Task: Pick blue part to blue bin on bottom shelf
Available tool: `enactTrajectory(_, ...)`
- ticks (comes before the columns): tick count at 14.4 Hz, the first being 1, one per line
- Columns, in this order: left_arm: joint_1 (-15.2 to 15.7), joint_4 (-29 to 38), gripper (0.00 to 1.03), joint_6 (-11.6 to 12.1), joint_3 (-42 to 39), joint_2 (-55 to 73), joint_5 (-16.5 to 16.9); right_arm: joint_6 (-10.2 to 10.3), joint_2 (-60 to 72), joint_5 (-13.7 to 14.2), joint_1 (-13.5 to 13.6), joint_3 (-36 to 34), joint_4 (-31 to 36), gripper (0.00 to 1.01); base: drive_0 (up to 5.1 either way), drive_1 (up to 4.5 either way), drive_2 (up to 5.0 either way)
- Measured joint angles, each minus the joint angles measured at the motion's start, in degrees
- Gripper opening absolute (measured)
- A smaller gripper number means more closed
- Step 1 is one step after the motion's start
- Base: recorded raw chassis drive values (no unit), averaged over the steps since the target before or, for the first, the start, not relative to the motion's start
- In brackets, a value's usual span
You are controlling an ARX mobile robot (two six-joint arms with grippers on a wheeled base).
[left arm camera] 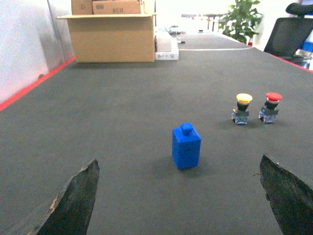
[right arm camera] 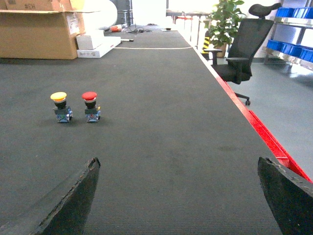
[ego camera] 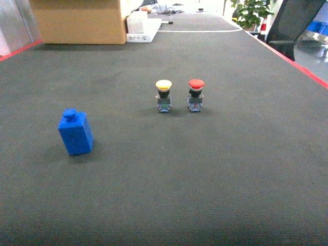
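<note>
**Lining up on the blue part before the grasp**

The dark ribbed surface (ego camera: 215,179) stretched wide, with a cardboard box (ego camera: 82,20) at its far left. Blue bins on shelves were in view. The blue part (ego camera: 76,132) stood upright, well apart from the yellow button (ego camera: 163,95) and red button (ego camera: 196,95). The left gripper (left arm camera: 178,196) faced it with jaws spread wide and empty; the right gripper (right arm camera: 178,196) was likewise open and empty. The sound approach seemed to be centring the left jaws around the block's flat sides, low enough to avoid the small knob on top.
</note>
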Motion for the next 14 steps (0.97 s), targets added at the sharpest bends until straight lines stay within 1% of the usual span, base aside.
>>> enactTrajectory(9, 0.00, -0.20, 0.98, -0.02, -0.02, 0.00, -0.09, 0.02, 0.00, 0.13, 0.00, 0.00, 0.11, 0.98, 0.0, 0.00, 0.0)
enactTrajectory(10, -1.99, -3.08, 0.98, -1.84, 1.31, 4.39, -4.68, 0.02, 0.00, 0.17, 0.00, 0.00, 0.09, 0.98, 0.0, 0.00, 0.0)
enactTrajectory(11, -2.27, 2.99, 0.98, -2.86, 2.23, 13.51, -4.96, 0.00, 0.00, 0.11, 0.00, 0.00, 0.13, 0.98, 0.0, 0.00, 0.0)
enactTrajectory(12, -2.60, 9.73, 0.98, -2.91, 3.26, 21.31, -4.79, 0.00, 0.00, 0.13, 0.00, 0.00, 0.11, 0.98, 0.0, 0.00, 0.0)
enactTrajectory(13, -3.23, 20.06, 0.98, -2.60, 5.35, 32.41, -4.24, 0.00, 0.00, 0.13, 0.00, 0.00, 0.09, 0.98, 0.0, 0.00, 0.0)
enactTrajectory(14, -4.63, 29.53, 0.98, -1.84, 7.67, 42.93, -3.82, 0.00, 0.00, 0.13, 0.00, 0.00, 0.11, 0.98, 0.0, 0.00, 0.0)
